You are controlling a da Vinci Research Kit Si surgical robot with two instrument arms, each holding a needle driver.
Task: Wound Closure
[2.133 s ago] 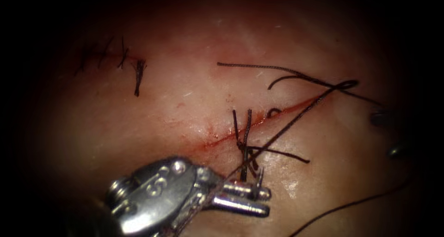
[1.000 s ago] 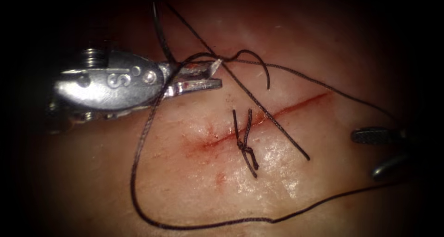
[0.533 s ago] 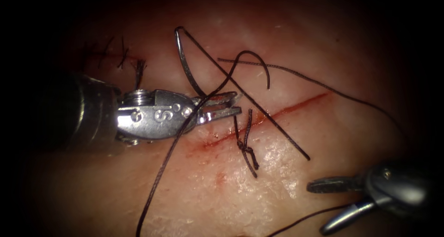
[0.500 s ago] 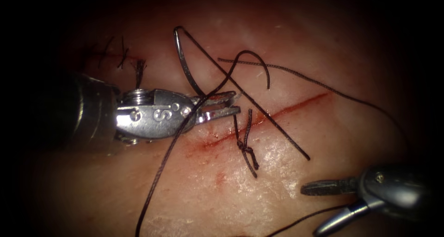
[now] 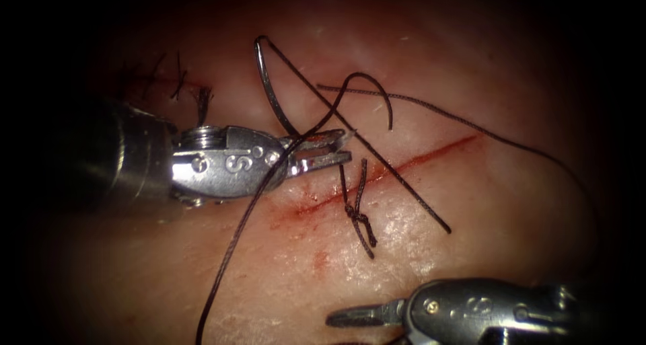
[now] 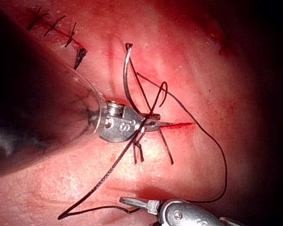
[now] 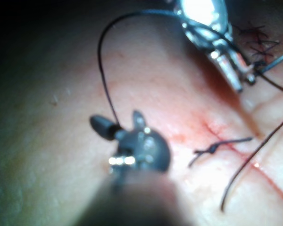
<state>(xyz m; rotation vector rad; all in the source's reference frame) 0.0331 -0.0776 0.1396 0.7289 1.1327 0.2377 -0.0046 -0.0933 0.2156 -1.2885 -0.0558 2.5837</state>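
left of the cut (image 5: 417,160), the left tool (image 5: 321,153) grips the needle (image 5: 268,89) near its tip end, its curve standing free above the tissue (image 5: 471,204), unchanged from 0.5 s ago; the right tool (image 5: 356,316), jaws parted around thread (image 5: 232,244), has slid left along the near edge towards the knot (image 5: 356,216)

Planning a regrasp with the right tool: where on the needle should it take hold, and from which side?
Probably the mid-arc of the needle, which stands free of the tissue above the cut; the left tool holds it near its point, the right tool nothing. Come from its convex left side: thread crosses the concave side.
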